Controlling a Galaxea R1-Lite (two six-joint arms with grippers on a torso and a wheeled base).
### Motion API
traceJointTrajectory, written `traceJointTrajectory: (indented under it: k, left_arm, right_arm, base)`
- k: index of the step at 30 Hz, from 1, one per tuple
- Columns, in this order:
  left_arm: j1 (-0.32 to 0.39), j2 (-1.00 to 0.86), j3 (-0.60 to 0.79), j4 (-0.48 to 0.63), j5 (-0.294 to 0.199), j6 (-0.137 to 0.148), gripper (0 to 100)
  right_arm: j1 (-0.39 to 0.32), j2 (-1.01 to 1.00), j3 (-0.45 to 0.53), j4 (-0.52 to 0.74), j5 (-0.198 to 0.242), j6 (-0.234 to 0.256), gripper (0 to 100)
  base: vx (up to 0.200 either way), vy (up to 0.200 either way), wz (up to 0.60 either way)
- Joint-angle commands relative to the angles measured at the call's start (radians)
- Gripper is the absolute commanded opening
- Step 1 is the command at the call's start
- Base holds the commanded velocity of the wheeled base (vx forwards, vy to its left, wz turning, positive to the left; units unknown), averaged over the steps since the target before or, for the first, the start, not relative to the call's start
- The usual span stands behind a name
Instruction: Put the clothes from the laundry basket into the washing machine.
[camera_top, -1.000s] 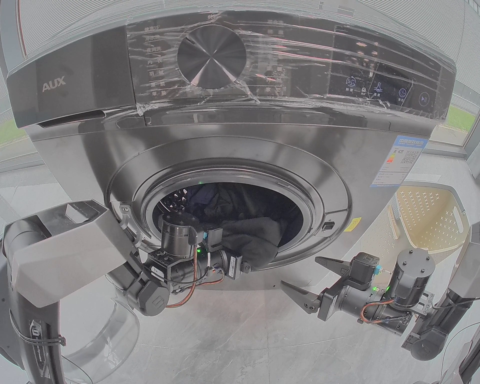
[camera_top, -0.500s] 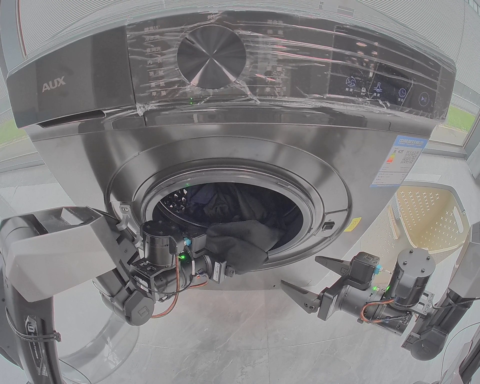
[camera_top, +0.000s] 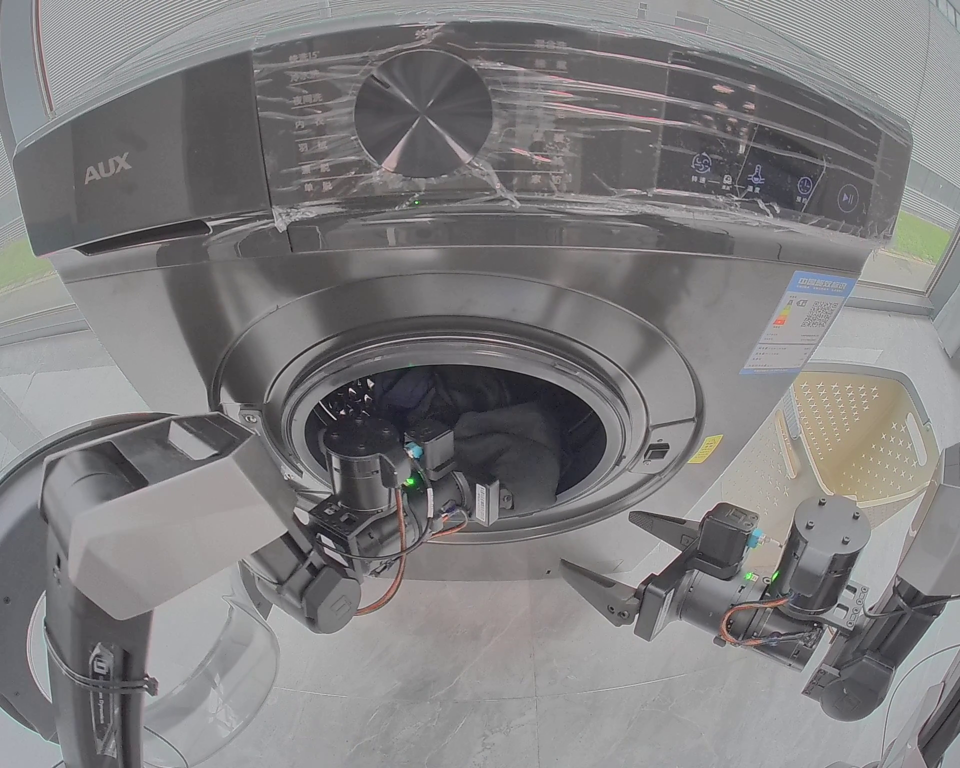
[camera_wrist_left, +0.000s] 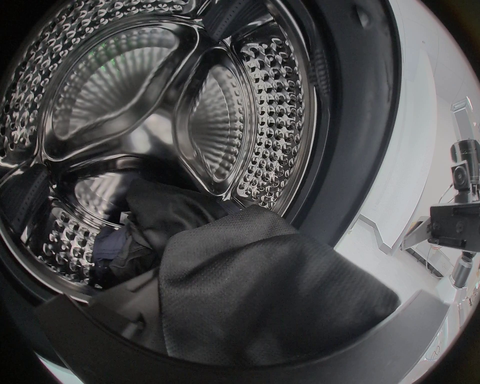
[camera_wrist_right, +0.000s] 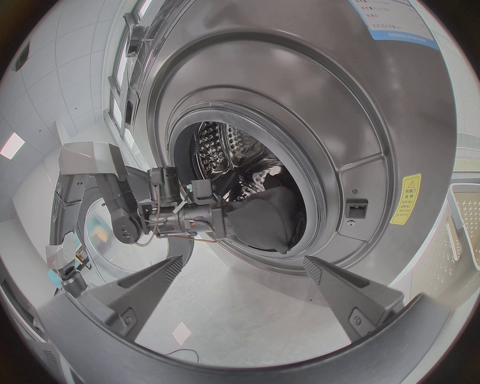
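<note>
Head view: the left end effector sits in the door opening of the washing machine, starting to close on a dark garment bunched just inside the drum's front rim. The right end effector hangs above the floor, fingers apart, near the laundry basket.

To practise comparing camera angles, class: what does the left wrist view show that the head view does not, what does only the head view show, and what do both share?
Only the left wrist view: the drum's ribbed back wall, deep inside the machine.
Only the head view: the round dial on the control panel, and the pale laundry basket beside the machine on the robot's right.
Both: the dark garment bunched at the drum's mouth, with more dark clothes lying behind it.
</note>
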Motion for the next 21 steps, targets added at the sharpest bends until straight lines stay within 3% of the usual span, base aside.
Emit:
traceJointTrajectory:
  k: [1, 5, 7, 9, 12, 15, 21]
  left_arm:
    - [-0.013, 0.126, -0.103, -0.003, 0.008, -0.009, 0]
    - [-0.013, 0.187, -0.208, -0.006, 0.057, -0.038, 0]
    - [-0.005, 0.249, -0.354, 0.011, 0.155, -0.069, 0]
    - [0.004, 0.287, -0.449, 0.034, 0.212, -0.077, 0]
    - [0.048, 0.352, -0.653, 0.086, 0.339, -0.096, 0]
    - [0.09, 0.369, -0.765, 0.129, 0.371, -0.116, 0]
    - [0.128, 0.359, -0.848, 0.161, 0.379, -0.139, 0]
  right_arm:
    - [-0.001, 0.002, -0.002, 0.0, 0.001, 0.0, 100]
    - [0.001, 0.007, -0.002, 0.0, 0.001, 0.0, 100]
    - [0.002, 0.007, -0.002, 0.0, 0.001, 0.0, 100]
    - [-0.001, 0.007, -0.002, 0.0, 0.001, 0.0, 100]
    - [-0.004, 0.007, 0.0, 0.0, 0.001, 0.0, 100]
    - [-0.002, 0.008, -0.002, 0.0, 0.001, 0.0, 100]
    - [-0.001, 0.008, -0.002, 0.0, 0.001, 0.0, 100]
  base:
    - [0.0, 0.0, 0.0]
    - [0.0, 0.0, 0.0]
    - [0.0, 0.0, 0.0]
    - [0.0, 0.0, 0.0]
    - [0.0, 0.0, 0.0]
    - [0.0, 0.0, 0.0]
    - [0.0, 0.0, 0.0]
